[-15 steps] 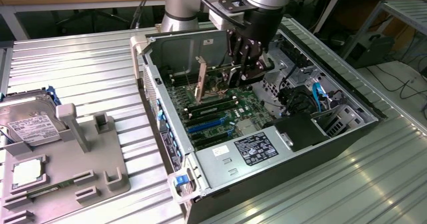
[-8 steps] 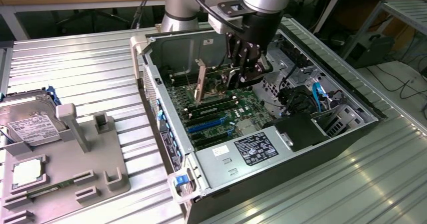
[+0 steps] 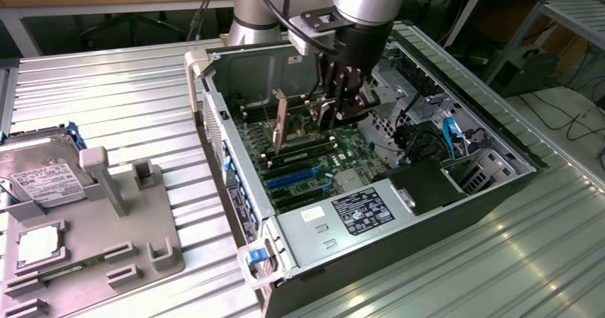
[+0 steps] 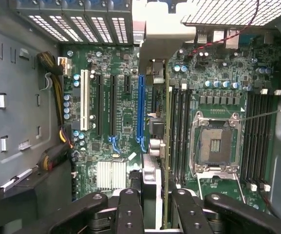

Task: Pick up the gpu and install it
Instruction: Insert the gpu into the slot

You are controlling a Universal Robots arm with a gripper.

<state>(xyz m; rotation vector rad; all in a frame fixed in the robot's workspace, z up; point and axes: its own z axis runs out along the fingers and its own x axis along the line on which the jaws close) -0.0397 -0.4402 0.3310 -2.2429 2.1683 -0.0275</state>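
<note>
Gripper: the gripper (image 3: 342, 114) is clenched on the gpu, with dark fingers (image 4: 130, 209) on either side of the card. It sits low inside the open case (image 3: 219, 120), upper centre of the exterior view.
GPU: the gpu (image 4: 156, 146) stands on edge over the motherboard (image 4: 121, 122), just beside the long blue slot (image 4: 140, 107), between it and the memory slots (image 4: 179, 126). I cannot tell whether it is seated.
Risk, alignment: if the card's lower edge misses the slot, pressing down would likely flex the thin board or scrape the motherboard.
Risk, bracket: the bracket (image 4: 155, 34) could catch the case's rear wall and tilt the card.
Materials: thin rigid card with a pale metal bracket; green circuit board; glossy plastic slot; ribbed metal table (image 3: 113, 84).
</note>
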